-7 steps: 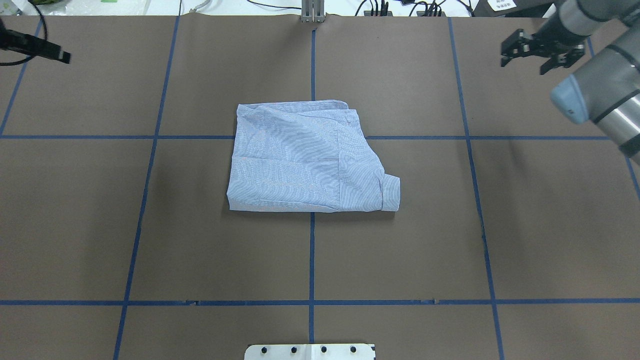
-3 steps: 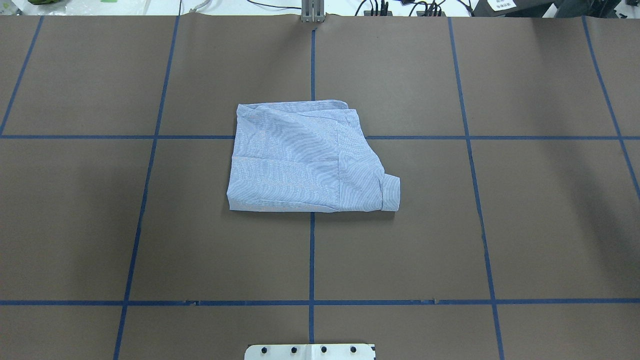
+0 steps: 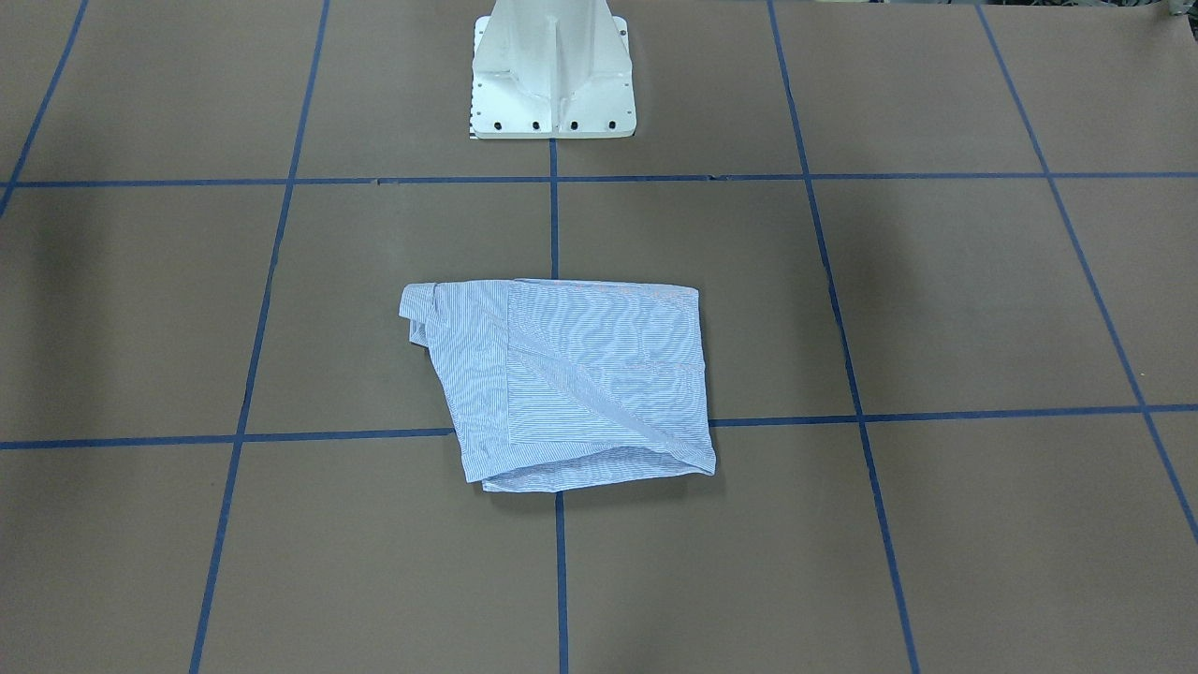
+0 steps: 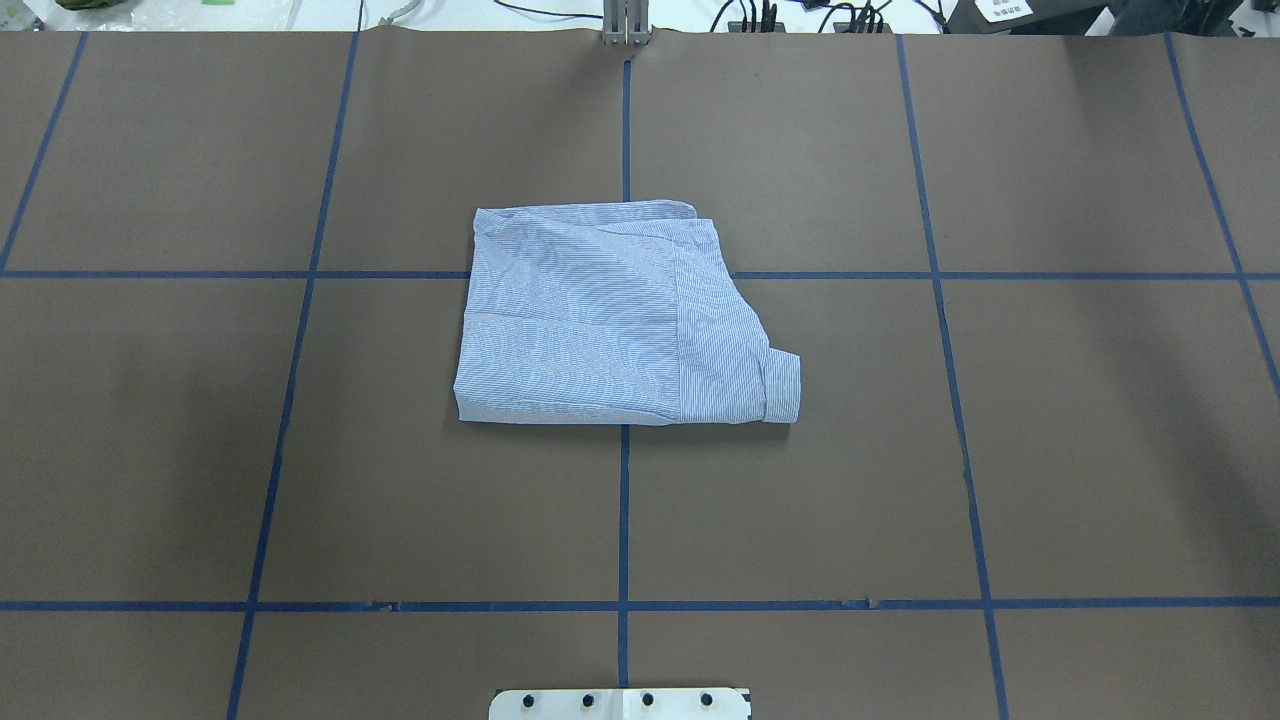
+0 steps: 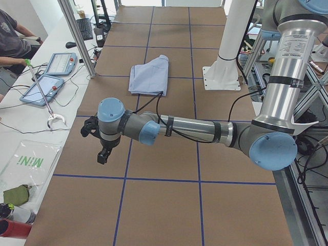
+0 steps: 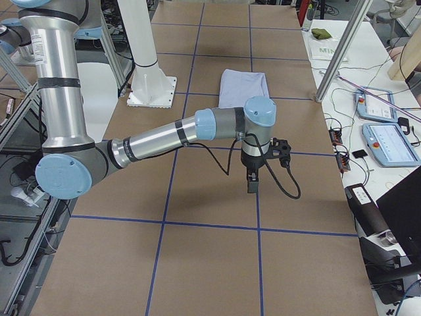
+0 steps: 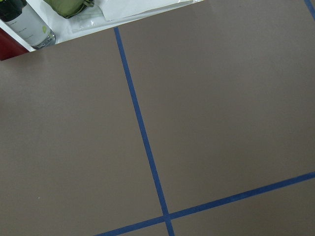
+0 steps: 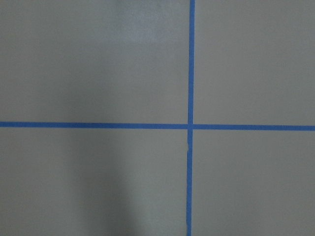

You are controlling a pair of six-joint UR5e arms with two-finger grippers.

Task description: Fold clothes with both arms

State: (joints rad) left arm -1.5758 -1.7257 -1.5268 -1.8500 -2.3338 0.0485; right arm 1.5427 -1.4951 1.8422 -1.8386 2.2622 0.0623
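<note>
Shirt (image 4: pixel 610 320): lying as a compact folded packet at the middle of the table, straddling a crossing of the tape lines, in front of the white pedestal (image 3: pixel 552 70) and apart from it; touching neither gripper.
Cuff (image 4: pixel 782 388): poking out at the packet's near corner on the robot's right, beyond a sloping edge.
Left arm (image 5: pixel 189 128): stretching high over the table's left end, well apart from the shirt; judged to be standing clear so that the fold lies undisturbed.
Left gripper (image 5: pixel 101 154): pointing down over bare paper, with nothing seen hanging from it; fingers apart.
Right arm (image 6: pixel 151 138): mirroring this over the right end, equally far from the cloth.
Right gripper (image 6: pixel 252 183): pointing down near a tape crossing; fingers likewise apart.
Stage (judged): folding looking complete or nearly so, the loose cuff perhaps wanting one more tuck.
Surface: brown paper covering (image 4: pixel 1080 420), flat and matte, gridded with blue tape (image 4: pixel 622 500).
Room: bench along the far side carrying tablets (image 6: pixel 388 141) and cables, a person (image 5: pixel 13 36) sitting at it; a bottle (image 7: pixel 27 24) standing beyond the table's left end.
</note>
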